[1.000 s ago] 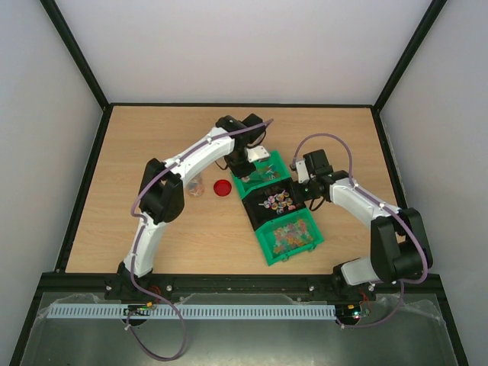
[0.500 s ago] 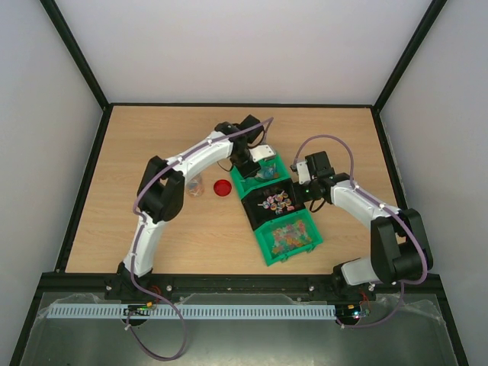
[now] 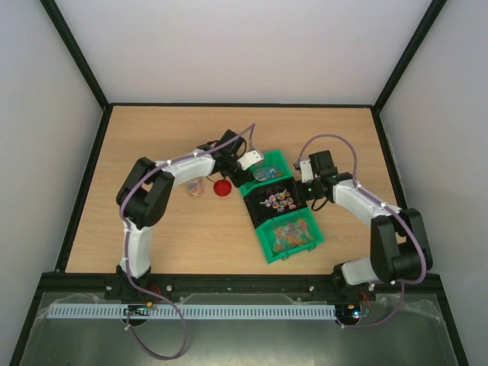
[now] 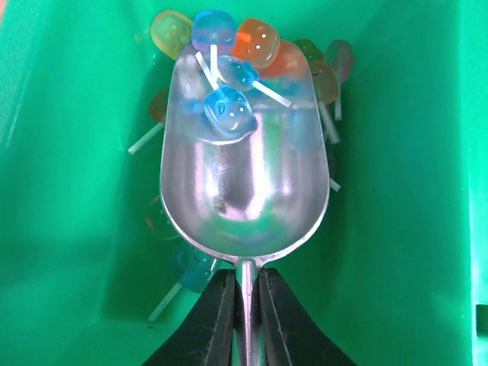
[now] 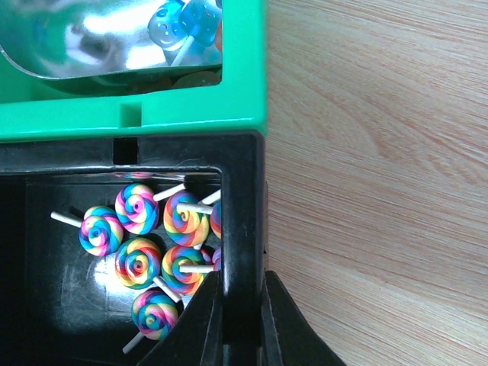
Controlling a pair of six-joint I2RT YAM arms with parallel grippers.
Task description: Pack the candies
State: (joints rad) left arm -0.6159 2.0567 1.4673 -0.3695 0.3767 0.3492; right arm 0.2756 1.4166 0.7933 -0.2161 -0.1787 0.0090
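Silver scoop [image 4: 244,183], its handle pinched between the left fingers [image 4: 210,320], has swung round to enter the far green bin [image 4: 69,191] from the left, a few blue lollipop candies [image 4: 227,110] now riding its lip, so a load looks ready to lift, while the right fingers [image 5: 194,328] clamp the wall of the black bin [image 5: 242,229].

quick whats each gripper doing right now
left gripper: closed on the handle of the silver scoop
right gripper: closed on the wall of the black bin
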